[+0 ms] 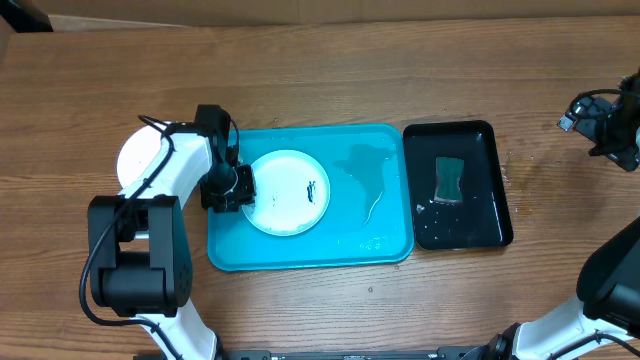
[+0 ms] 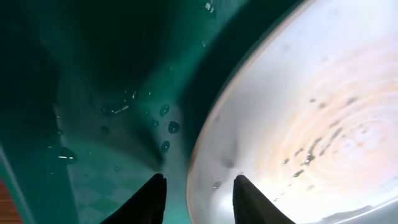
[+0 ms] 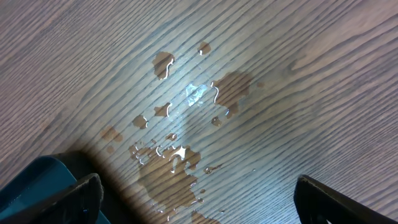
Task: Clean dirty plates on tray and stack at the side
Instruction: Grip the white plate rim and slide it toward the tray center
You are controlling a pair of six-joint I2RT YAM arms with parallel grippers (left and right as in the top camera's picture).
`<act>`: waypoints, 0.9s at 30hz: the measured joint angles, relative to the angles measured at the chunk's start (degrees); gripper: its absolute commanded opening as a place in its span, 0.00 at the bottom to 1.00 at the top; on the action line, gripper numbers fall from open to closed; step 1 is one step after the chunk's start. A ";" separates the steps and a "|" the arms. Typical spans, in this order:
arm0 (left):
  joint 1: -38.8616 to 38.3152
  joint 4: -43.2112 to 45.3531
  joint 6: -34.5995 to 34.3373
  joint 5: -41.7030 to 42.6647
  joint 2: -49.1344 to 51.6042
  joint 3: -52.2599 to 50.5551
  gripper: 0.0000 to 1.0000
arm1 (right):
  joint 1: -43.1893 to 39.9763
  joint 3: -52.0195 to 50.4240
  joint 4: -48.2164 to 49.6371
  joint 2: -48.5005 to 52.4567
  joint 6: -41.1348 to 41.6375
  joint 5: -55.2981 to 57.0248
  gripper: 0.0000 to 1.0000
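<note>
Left gripper (image 2: 199,190) is at the left rim of the white plate (image 1: 288,195). Its jaws are part open and straddle the rim, one finger over the plate and one over the tray floor. The gap is far wider than the thin rim, so nothing is clamped.

The plate lies flat in the left half of the turquoise tray (image 1: 380,248), dark smears on its face, so it looks not yet clean. Likely kept in the tray so water (image 1: 370,175) stays contained.

Right gripper (image 3: 198,186) is fully spread and empty, over wet table wood at far right, probably parked out of the way.

Sponge (image 1: 449,180) sits in the black tray (image 1: 497,215), right of the turquoise one, likely its wet rest spot.

Counts:
- Plates: one on the tray, plus one pale round disc (image 1: 133,160) on the table at left, half hidden by the arm, probably a plate set aside. No third in view.
- Trays: two.
- Sponges: one.
</note>
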 measured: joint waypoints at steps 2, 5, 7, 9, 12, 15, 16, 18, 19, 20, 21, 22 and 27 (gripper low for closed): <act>0.00 0.09 0.00 -0.20 0.00 0.61 0.35 | 0.00 0.00 0.00 0.00 0.00 0.00 1.00; 0.00 0.39 0.00 -0.98 0.00 0.90 0.32 | 0.00 0.00 0.00 0.00 -0.02 0.02 1.00; 0.00 0.70 0.02 -1.25 0.00 0.90 0.28 | 0.00 0.00 0.02 0.00 -0.02 0.00 1.00; 0.00 0.92 0.07 -1.44 0.00 0.90 0.22 | 0.00 0.00 -0.02 0.00 -0.04 0.00 1.00; 0.00 1.40 0.61 -1.62 0.00 0.90 0.11 | 0.00 0.00 0.00 0.00 -0.02 0.00 1.00; 0.00 1.79 1.03 -1.88 0.00 0.90 0.11 | 0.00 0.00 0.02 0.00 0.00 0.00 1.00; 0.00 1.84 1.05 -1.90 0.00 0.90 0.11 | 0.00 0.00 0.00 0.00 -0.02 0.00 1.00; 0.00 1.84 1.05 -1.92 0.00 0.90 0.11 | 0.00 0.00 -0.02 0.00 0.00 0.00 1.00; 0.00 1.84 1.05 -1.92 0.00 0.90 0.11 | 0.00 0.00 0.00 0.00 -0.02 0.00 1.00; 0.00 1.84 1.05 -1.99 0.00 0.90 0.11 | 0.00 0.00 -0.02 0.00 -0.02 0.00 1.00; 0.00 1.84 1.05 -2.05 0.00 0.90 0.12 | 0.00 0.00 0.02 0.00 0.00 0.00 1.00; 0.00 1.84 1.05 -2.05 0.00 0.90 0.12 | 0.00 0.00 -0.02 0.00 -0.02 0.00 1.00; 0.00 1.77 1.05 -2.05 0.00 0.90 0.13 | 0.00 0.00 0.00 0.00 -0.02 -0.02 1.00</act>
